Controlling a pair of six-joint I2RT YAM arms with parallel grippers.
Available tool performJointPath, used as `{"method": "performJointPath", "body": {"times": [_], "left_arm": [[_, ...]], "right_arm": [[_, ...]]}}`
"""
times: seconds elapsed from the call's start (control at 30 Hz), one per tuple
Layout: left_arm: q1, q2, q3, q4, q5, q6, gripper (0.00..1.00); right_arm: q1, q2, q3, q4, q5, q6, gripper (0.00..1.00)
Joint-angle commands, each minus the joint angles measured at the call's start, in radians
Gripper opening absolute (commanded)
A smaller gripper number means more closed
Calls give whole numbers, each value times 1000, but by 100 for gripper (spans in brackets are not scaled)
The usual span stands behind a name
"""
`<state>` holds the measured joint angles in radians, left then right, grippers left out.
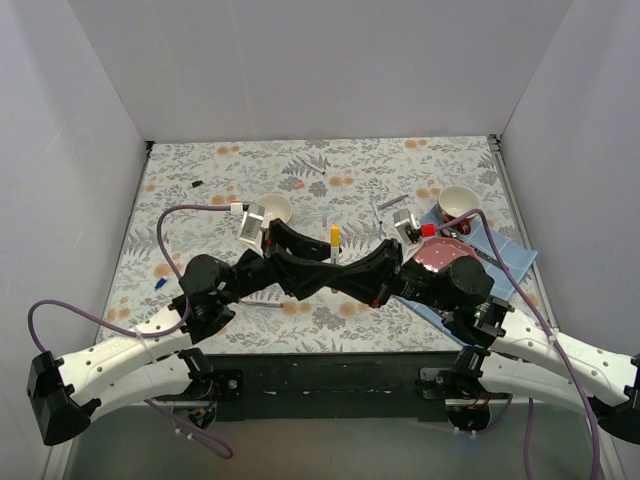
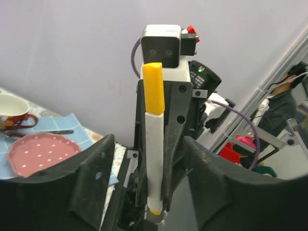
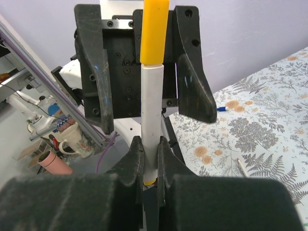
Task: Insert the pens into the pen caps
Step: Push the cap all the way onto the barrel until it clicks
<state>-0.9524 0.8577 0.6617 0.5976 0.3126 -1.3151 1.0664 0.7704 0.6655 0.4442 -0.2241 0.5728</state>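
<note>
From my remote seat I see both arms meeting over the middle of the floral cloth (image 1: 440,165), with the yellow pen (image 3: 152,106) standing upright between them. The right claw (image 3: 148,149) is pinched tight on the lower part of the pen's white barrel, its two black fingers pressed against either side just above the yellow tip at the bottom end. The yellow cap (image 3: 154,31) sits on the top of the barrel, its edge meeting the white plastic squarely. The left claw (image 2: 149,144) faces the right one head-on with its jaws parted and gripping nothing. In the right wrist view its fingers stand on either side of the capped end with a clear gap on both sides. In the left wrist view, the pen rises in the space between the spread fingers without touching them. In the top view the pen is a short yellow-topped stick where the two claws cross, held above the cloth. A small blue cap (image 3: 221,109) lies loose on the cloth well to the left arm's side. A pink dotted plate (image 2: 43,154) and a red mug (image 2: 14,113) sit off on the right arm's side.
</note>
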Motion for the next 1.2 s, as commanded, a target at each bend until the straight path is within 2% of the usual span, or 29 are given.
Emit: {"method": "performJointPath", "body": {"times": [0.0,0.13,0.27,0.8,1.0,1.1,1.13,1.17], "left_arm": [[-2,-72,74,-183,-47,105,62],[-2,-71,173,-317,-70,177,67],[-2,-39,272,-401,-61,235,66],[-2,9,380,-562,-144,255,62],[-2,12,374,-538,-87,237,54],[0,18,366,-524,-60,226,46],[-2,17,365,-521,-53,223,43],[-2,18,362,-515,-44,217,35]], "right_arm": [[-2,-36,-9,-1,-11,-14,1],[-2,-43,-14,-19,-33,-22,1],[-2,-22,-15,-19,-67,-27,1],[-3,-39,-38,-1,-100,-22,1],[-3,-42,-41,-2,-100,-21,1],[-2,-46,-41,-4,-101,-22,1],[-2,-49,-41,-4,-101,-22,1],[-2,-54,-41,-4,-101,-22,1]]}}
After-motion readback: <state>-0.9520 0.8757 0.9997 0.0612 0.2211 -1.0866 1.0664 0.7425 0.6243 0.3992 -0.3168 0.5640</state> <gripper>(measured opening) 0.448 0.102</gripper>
